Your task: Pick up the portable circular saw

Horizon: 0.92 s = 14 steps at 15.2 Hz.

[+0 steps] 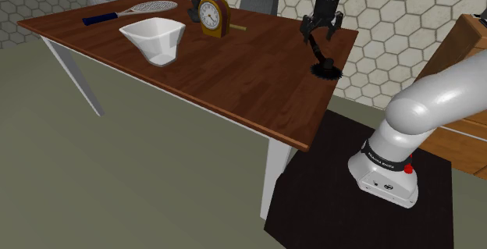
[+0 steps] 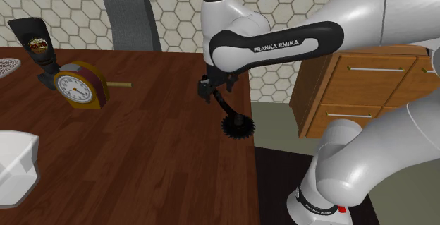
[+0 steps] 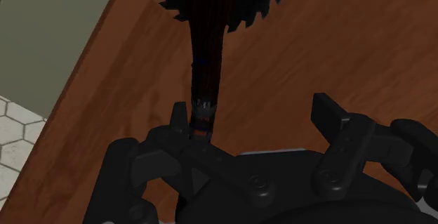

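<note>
The gripper (image 3: 256,114) is hanging low over the wooden table (image 3: 337,54) with its black fingers spread wide, pinching nothing. The portable circular saw (image 3: 205,54) is resting just ahead. Its dark handle end is reaching in between the fingers, close against one and well apart from the other. Its toothed blade is lying farther out, near the table's edge. Well beyond, a clock (image 1: 213,16) and a white bowl (image 1: 154,38) are sitting.

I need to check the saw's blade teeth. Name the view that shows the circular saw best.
The second exterior view: the circular saw shows whole, toothed blade and slanted handle both clear. The shoulder view shows it small and dark under the open jaws. The wrist view has the handle close, but crops the blade.
</note>
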Each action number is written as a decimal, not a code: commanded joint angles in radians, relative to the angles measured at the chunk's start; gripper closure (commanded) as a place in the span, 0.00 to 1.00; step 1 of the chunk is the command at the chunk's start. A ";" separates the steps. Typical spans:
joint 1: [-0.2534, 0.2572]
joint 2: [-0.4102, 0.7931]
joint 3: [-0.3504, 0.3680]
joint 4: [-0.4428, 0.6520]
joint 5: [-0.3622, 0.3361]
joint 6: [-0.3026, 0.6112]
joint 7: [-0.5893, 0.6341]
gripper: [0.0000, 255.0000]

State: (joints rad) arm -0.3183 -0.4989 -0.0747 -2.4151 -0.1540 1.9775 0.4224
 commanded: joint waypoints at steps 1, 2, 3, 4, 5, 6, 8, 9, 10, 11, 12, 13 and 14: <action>-0.035 0.034 -0.017 0.003 -0.006 0.035 0.052 0.00; -0.052 0.050 -0.027 0.003 -0.010 0.052 0.075 0.00; -0.069 0.066 -0.038 0.004 -0.013 0.069 0.098 0.00; -0.071 0.067 -0.039 0.004 -0.013 0.071 0.101 0.00; -0.072 0.071 -0.040 -0.007 -0.014 0.086 0.102 0.00; -0.072 0.075 -0.041 -0.017 -0.015 0.100 0.104 0.00; -0.073 0.084 -0.042 -0.038 -0.018 0.128 0.107 0.00; -0.073 0.088 -0.043 -0.047 -0.019 0.143 0.108 0.00; -0.074 0.093 -0.044 -0.057 -0.020 0.158 0.110 0.00; -0.074 0.102 -0.045 -0.072 -0.022 0.181 0.112 0.00; -0.074 0.101 -0.045 -0.072 -0.022 0.181 0.112 0.00; -0.074 0.102 -0.045 -0.072 -0.022 0.181 0.112 0.00; -0.074 0.102 -0.045 -0.071 -0.022 0.180 0.112 1.00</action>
State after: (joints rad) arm -0.3923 -0.3975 -0.1190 -2.4850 -0.1755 2.1556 0.5345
